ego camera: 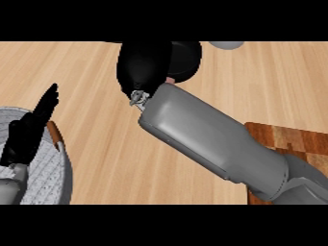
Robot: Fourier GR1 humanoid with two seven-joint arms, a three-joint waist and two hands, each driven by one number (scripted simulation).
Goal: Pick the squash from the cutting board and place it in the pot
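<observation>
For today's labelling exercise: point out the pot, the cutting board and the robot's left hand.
pot [61, 158], head view, on its grey rim.
cutting board [294, 139], head view, on its bare wooden top.
left hand [26, 134], head view, on its black palm.

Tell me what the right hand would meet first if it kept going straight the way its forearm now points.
Probably nothing on the counter. The right hand points up and left, toward the view's top edge, and only bare wooden counter shows ahead. The pot lies off to the lower left, out of that line. Depth is unclear.
</observation>
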